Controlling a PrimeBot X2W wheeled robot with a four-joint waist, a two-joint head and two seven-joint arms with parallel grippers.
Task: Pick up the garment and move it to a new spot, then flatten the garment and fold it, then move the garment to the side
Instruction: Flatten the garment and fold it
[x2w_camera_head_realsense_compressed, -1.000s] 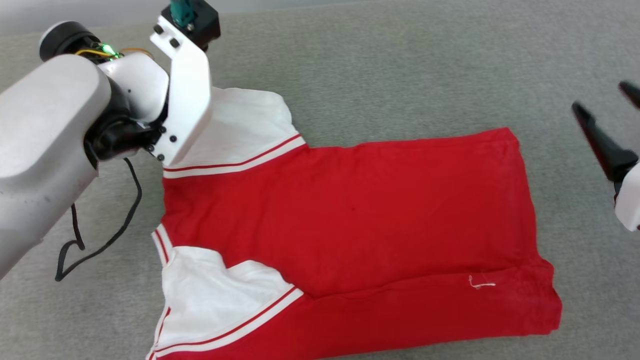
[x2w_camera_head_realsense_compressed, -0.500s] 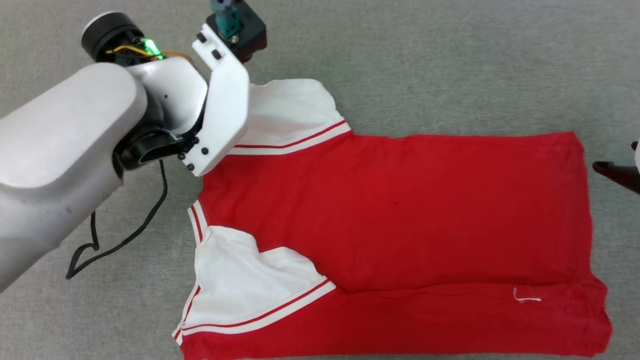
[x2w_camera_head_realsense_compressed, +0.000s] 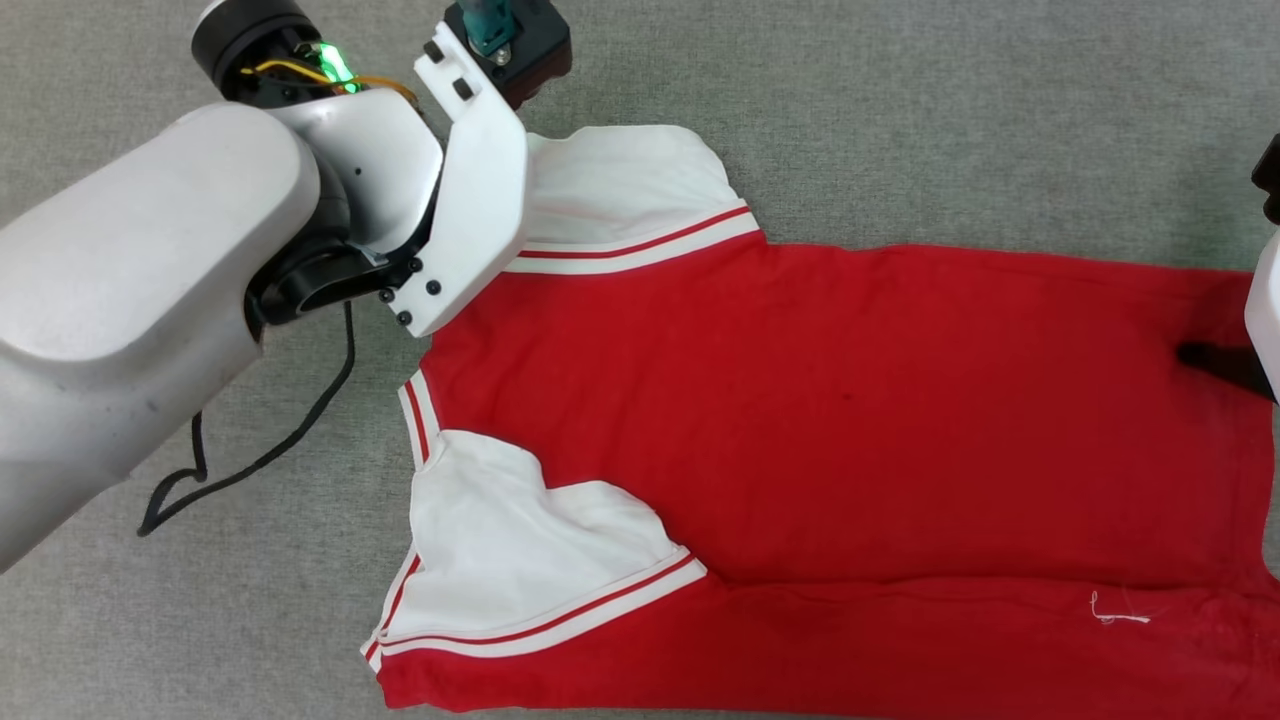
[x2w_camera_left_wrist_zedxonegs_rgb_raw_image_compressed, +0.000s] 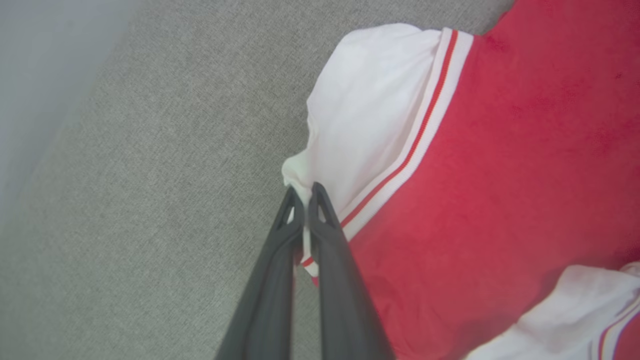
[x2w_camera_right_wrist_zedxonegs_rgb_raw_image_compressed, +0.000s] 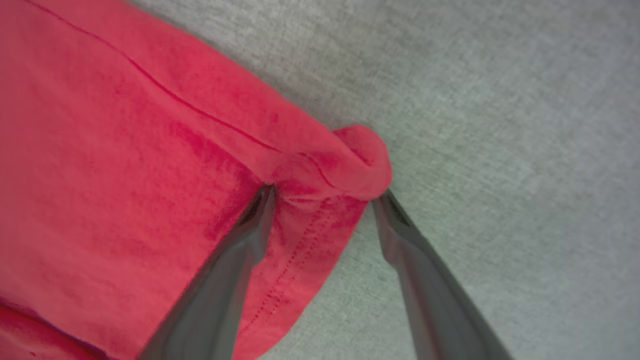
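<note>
Grey woven cloth surface (x2w_camera_head_realsense_compressed: 900, 120) runs across the whole work area, and you will find the garment (x2w_camera_head_realsense_compressed: 850, 400) lying flat on it, red body uppermost, with the sleeves toward the robot's left and the hem toward its right. Far sleeve (x2w_camera_head_realsense_compressed: 620, 190), white with red stripe trim, lies at the upper left of the body in the head view; near sleeve (x2w_camera_head_realsense_compressed: 520, 560) is folded inward over the red body at the lower left. Left gripper (x2w_camera_left_wrist_zedxonegs_rgb_raw_image_compressed: 301, 192): jaws pressed together, pinching the outer edge of the far sleeve, with a small peak of white cloth raised at the tips. One of its fingers (x2w_camera_left_wrist_zedxonegs_rgb_raw_image_compressed: 280, 280) lies over the bare surface, the other over the sleeve's striped band and the red cloth. From the head view you cannot see that pinch, as the left arm (x2w_camera_head_realsense_compressed: 150, 260) and its white wrist bracket cover it. Right gripper (x2w_camera_right_wrist_zedxonegs_rgb_raw_image_compressed: 325, 195): jaws spread wide, set astride the hem corner (x2w_camera_right_wrist_zedxonegs_rgb_raw_image_compressed: 360, 160), which is rolled up into a small fold between the tips. One finger (x2w_camera_right_wrist_zedxonegs_rgb_raw_image_compressed: 235, 260) lies over red cloth; the other (x2w_camera_right_wrist_zedxonegs_rgb_raw_image_compressed: 415, 260) lies over the grey surface just outside the hem. Note a loose white thread (x2w_camera_head_realsense_compressed: 1115, 612) on the red cloth near the hem, and a black cable (x2w_camera_head_realsense_compressed: 270, 450) hanging from the left arm over the surface, apart from the garment.
</note>
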